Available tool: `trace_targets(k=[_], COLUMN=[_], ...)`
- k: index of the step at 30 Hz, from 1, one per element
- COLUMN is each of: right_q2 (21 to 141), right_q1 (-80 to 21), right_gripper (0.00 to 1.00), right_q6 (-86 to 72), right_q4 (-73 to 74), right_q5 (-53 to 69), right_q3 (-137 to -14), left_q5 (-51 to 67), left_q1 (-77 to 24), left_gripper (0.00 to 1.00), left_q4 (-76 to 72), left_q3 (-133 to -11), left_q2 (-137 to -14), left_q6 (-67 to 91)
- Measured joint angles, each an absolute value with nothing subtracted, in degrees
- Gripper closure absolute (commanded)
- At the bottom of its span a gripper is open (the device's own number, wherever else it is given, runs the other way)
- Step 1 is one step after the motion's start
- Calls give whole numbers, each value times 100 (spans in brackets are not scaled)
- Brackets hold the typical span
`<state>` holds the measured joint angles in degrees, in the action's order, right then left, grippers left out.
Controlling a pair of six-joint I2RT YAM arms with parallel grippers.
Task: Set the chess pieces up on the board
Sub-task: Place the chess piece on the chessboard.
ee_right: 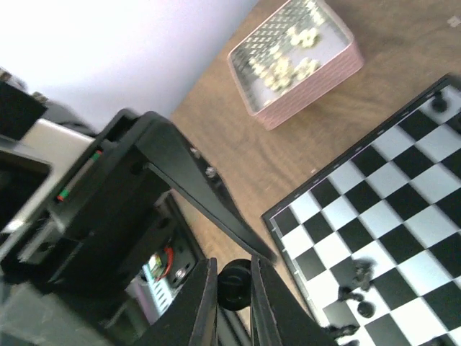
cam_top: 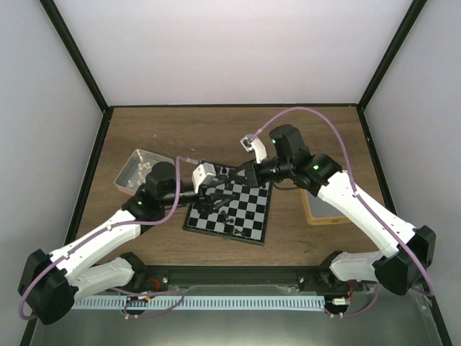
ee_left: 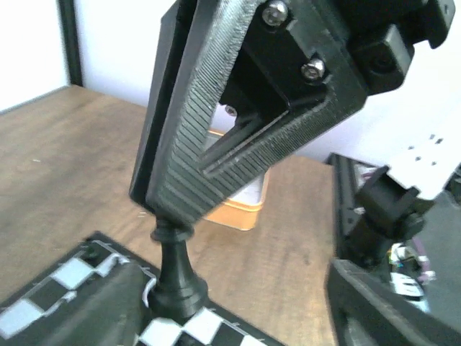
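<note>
Tin contents [ee_right: 288,54] blurred (cream bits, unidentifiable).

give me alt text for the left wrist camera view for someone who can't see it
The right pincer, closed, grips the top of a black chess piece standing upright at the edge of the checkered board. Behind it lie the brown wooden table, an orange-tan tin and, at right, part of the same arm.

Both arms reach inward, meeting mid-frame. Left gripper [cam_top: 213,192] points toward 3 o'clock, fingers [ee_left: 189,155] apart, holding nothing. Right gripper [cam_top: 232,173] points toward 9 o'clock, fingers [ee_right: 198,306] clamped on a round black piece.
</note>
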<state>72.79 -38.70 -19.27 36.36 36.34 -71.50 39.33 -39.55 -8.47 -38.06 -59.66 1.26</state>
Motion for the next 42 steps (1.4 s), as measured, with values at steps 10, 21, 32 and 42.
trace_targets(k=[10,21,32,42], right_q2=[7356,9555,10720,10919], right_q1=[-3870,-3870,-3870,-3870], right_gripper=[92,93,93,92], right_q6=[-2075,-1927,-1708,-1586], right_q4=[2499,1476,1015,982], right_q5=[1063,-521,-416,-320], right_q3=[-6646,-6678,-7083,-7188], left_q5=[1588,-1269,-1280,-1133], left_q1=[-3968,-3964,-3964,-3964], left_gripper=[0,0,0,0], left_q4=[67,537,840,956], left_q3=[-3920,-3938,-3944,-3944], left_q2=[-4661,-3420,-3852,-3951], left_q6=[585,902,871,849])
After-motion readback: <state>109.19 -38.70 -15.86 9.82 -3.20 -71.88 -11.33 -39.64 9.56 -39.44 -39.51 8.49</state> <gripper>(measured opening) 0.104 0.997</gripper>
